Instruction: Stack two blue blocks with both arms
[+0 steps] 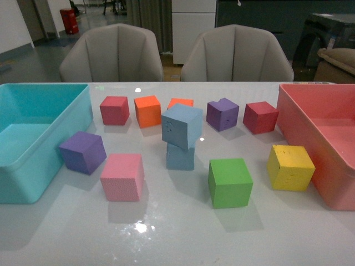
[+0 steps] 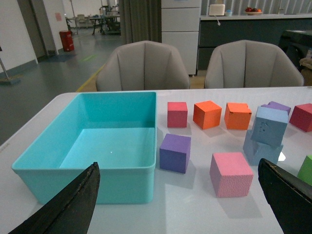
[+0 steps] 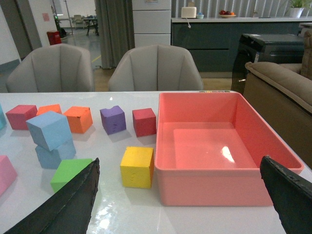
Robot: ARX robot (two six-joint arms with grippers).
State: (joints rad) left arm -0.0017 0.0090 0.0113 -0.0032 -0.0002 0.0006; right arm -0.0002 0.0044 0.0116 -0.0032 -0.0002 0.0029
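One blue block (image 1: 182, 125) rests tilted on top of the other blue block (image 1: 180, 157) at the middle of the white table. The pair also shows in the left wrist view, with the upper block (image 2: 269, 126) on the lower block (image 2: 258, 151), and in the right wrist view as upper block (image 3: 48, 129) and lower block (image 3: 54, 153). Neither arm appears in the front view. My left gripper (image 2: 178, 168) is open, well short of the stack, with nothing between its fingers. My right gripper (image 3: 180, 161) is open too, facing the pink bin, far from the blocks.
A teal bin (image 1: 33, 138) stands at the left and a pink bin (image 1: 324, 119) at the right. Around the stack lie purple (image 1: 83, 151), pink (image 1: 122, 176), green (image 1: 229, 182), yellow (image 1: 290, 167), red (image 1: 114, 110), orange (image 1: 147, 111) and other cubes. Two chairs stand behind the table.
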